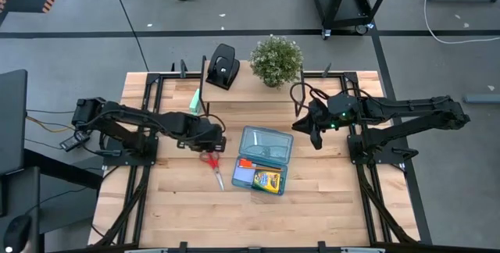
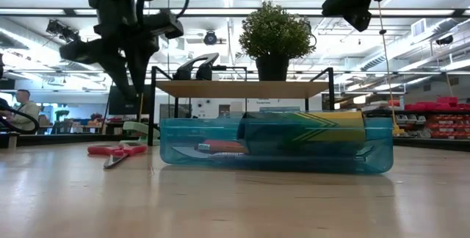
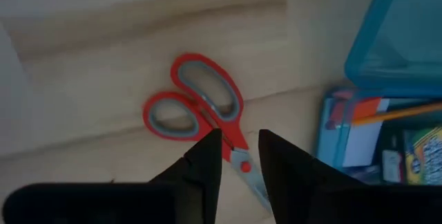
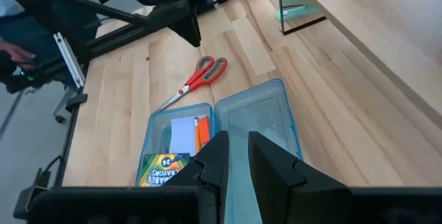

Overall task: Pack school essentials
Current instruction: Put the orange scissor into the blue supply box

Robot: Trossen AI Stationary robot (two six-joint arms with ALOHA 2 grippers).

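The left pincer (image 1: 212, 145) hangs just above the red-handled scissors (image 1: 212, 166), its two fingers (image 3: 207, 162) a little apart and pointing down at the pivot where the handles meet the blades — not touching them, as the low view shows the scissors lying flat on the tabletop (image 1: 172, 198) with the pincer clear above. The scissors lie closed just beside the open blue case (image 1: 264, 160), on its left in the high view. Inside the case's tray sit the yellow-green crayon box (image 1: 267, 180), the pale blue note pad (image 1: 243, 177) and the orange pencil (image 1: 256, 164); the clear lid lies flat, hinged open toward the shelf. The right pincer (image 1: 315, 138) waits raised beyond the case's far right corner, fingers (image 4: 215, 156) slightly apart and holding nothing. On the shelf (image 1: 242, 90) stand a black hole punch (image 1: 223, 66) and a potted plant (image 1: 276, 59) — a mint-green stapler (image 1: 194, 101) rests on the table at its left end.
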